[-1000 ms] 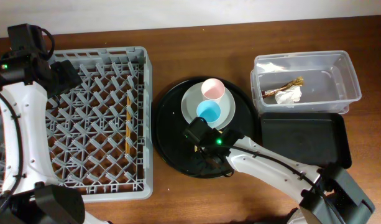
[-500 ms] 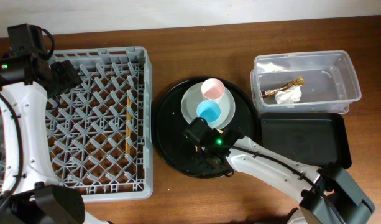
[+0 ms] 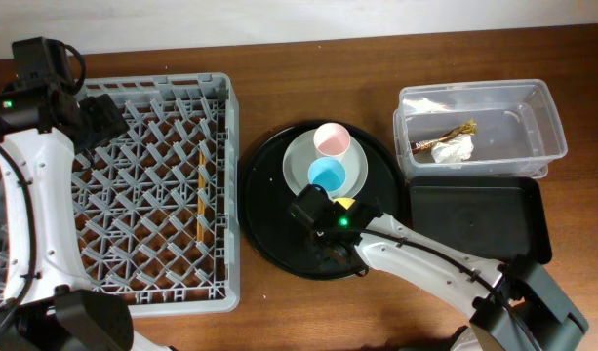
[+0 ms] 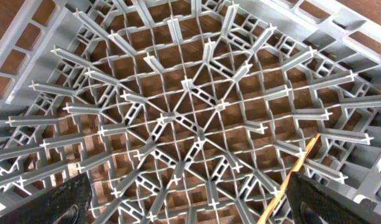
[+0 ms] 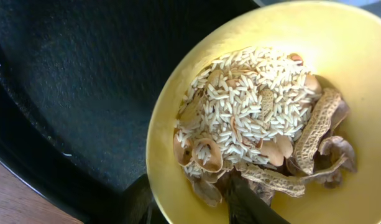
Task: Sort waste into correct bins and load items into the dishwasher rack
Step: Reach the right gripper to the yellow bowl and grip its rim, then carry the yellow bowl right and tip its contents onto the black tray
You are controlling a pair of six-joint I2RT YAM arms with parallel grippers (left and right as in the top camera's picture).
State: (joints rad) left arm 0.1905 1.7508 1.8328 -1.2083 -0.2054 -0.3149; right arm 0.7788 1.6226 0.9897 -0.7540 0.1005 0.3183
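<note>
The yellow bowl (image 5: pixel 339 74) holds beige-brown food scraps (image 5: pixel 252 118), rice and peanut shells. My right gripper (image 5: pixel 190 205) is part open around its near rim, one finger inside and one outside. From overhead the right gripper (image 3: pixel 328 234) is over the round black tray, and only a sliver of the bowl (image 3: pixel 345 204) shows. The pink cup (image 3: pixel 332 139) and blue cup (image 3: pixel 328 175) stand on the grey-green plate (image 3: pixel 297 166). The chopsticks (image 3: pixel 201 195) lie in the grey rack (image 3: pixel 133 253). My left gripper (image 4: pixel 190 208) hangs open over the rack, beside a chopstick (image 4: pixel 296 174).
The clear tub (image 3: pixel 533 127) at the back right holds the white napkin (image 3: pixel 455 149) and the gold wrapper (image 3: pixel 459 130). The shallow black rectangular tray (image 3: pixel 474 210) lies in front of it. The round black tray (image 3: pixel 264 195) sits between the rack and the bins.
A sliver of the yellow bowl now shows beside my right gripper, which has shifted slightly. The left arm has not moved.
</note>
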